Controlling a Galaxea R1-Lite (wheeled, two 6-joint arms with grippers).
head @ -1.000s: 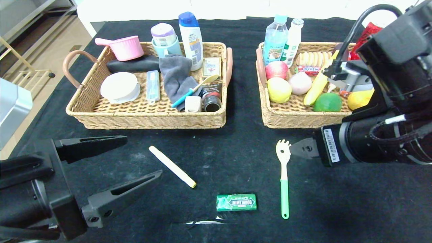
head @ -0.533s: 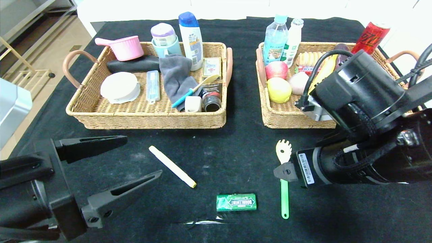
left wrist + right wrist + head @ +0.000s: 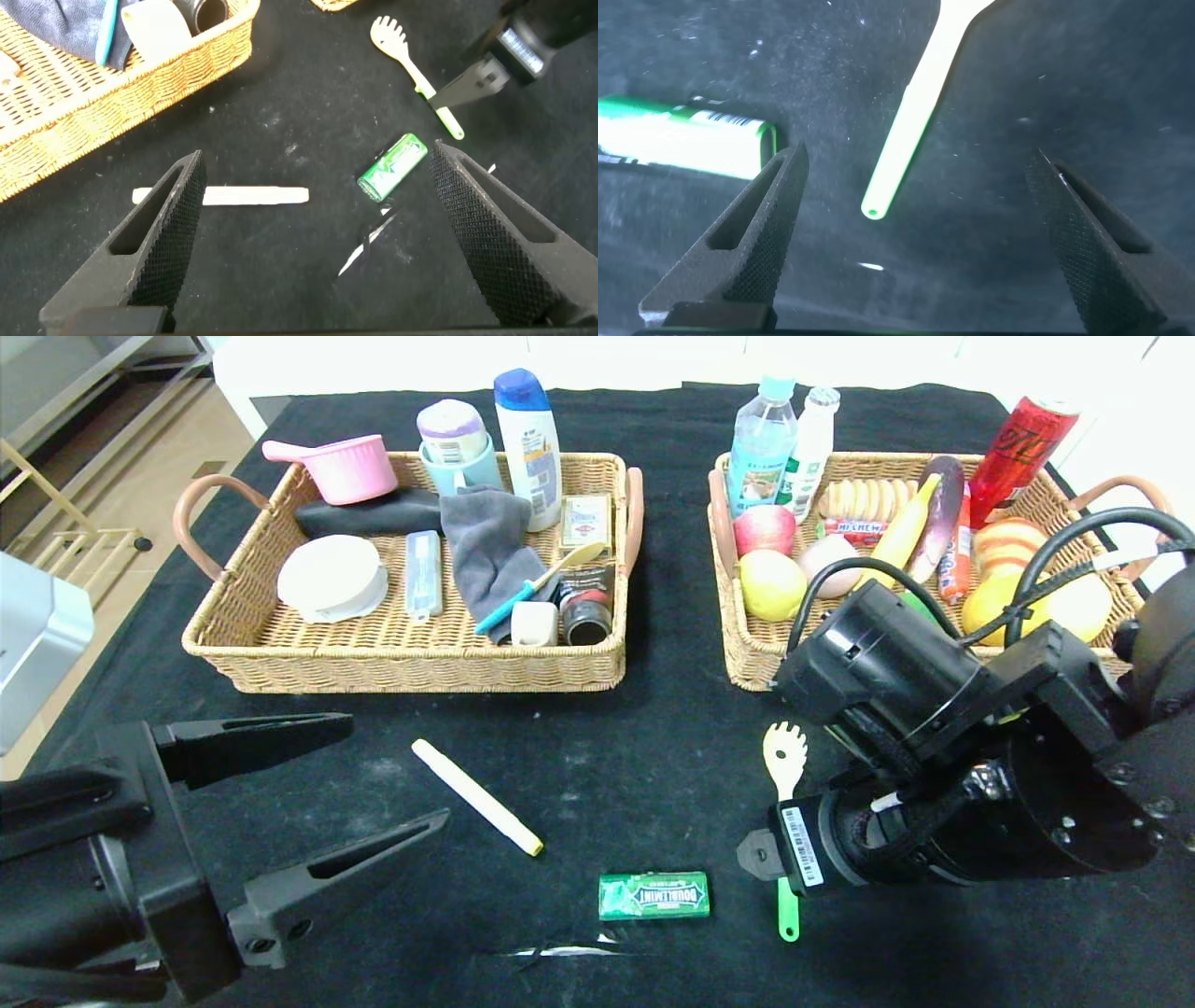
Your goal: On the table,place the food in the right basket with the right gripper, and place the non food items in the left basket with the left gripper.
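A green gum pack [image 3: 653, 895] lies on the black table near the front edge. To its right lies a pasta spoon [image 3: 784, 758] with a cream head and green handle. A white stick [image 3: 477, 796] lies slantwise left of centre. My right gripper [image 3: 918, 161] hangs open low over the spoon's green handle [image 3: 904, 140], and the gum pack [image 3: 682, 140] is just outside one finger. My left gripper [image 3: 399, 768] stands open at the front left, holding nothing. In its wrist view the white stick [image 3: 224, 196] and gum pack [image 3: 393, 168] lie between its fingers, on the table below.
The left basket [image 3: 401, 665] holds a pink pot, cups, a shampoo bottle, a grey cloth and other small items. The right basket [image 3: 747, 658] holds fruit, bottles, biscuits and a red can. A torn white strip [image 3: 560, 951] lies near the front edge.
My right arm has swung from over the right basket toward the front of the table and now sits over the spoon's handle. The left arm has not moved.
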